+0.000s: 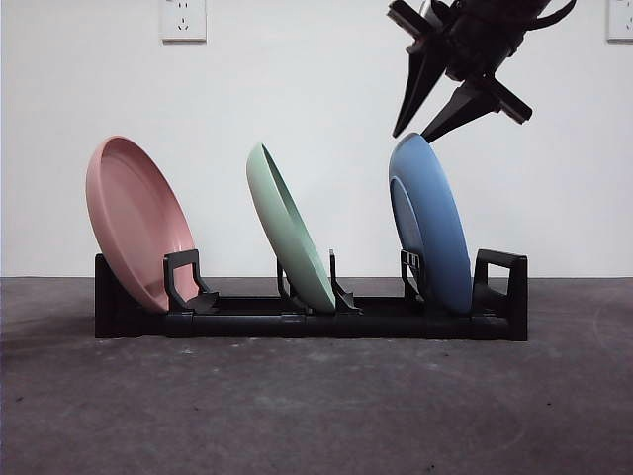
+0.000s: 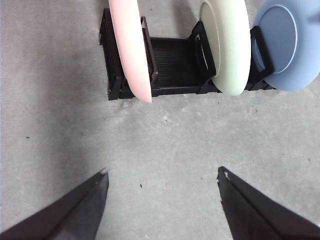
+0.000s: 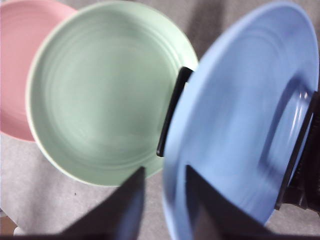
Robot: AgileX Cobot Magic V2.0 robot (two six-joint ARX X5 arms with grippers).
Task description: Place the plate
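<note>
The blue plate (image 1: 432, 223) stands on edge in the end slot of the black rack (image 1: 312, 322), its long axis near upright, the top tipped slightly toward the green plate (image 1: 290, 228). Just above its rim hangs the right gripper (image 1: 413, 133), jaws parted, one to each side of the rim and not touching it. Beyond the green plate leans the pink plate (image 1: 138, 223), both tilted the same way. The left gripper (image 2: 162, 182) hovers open over bare grey table (image 2: 165, 145), well apart from the rack.
</note>
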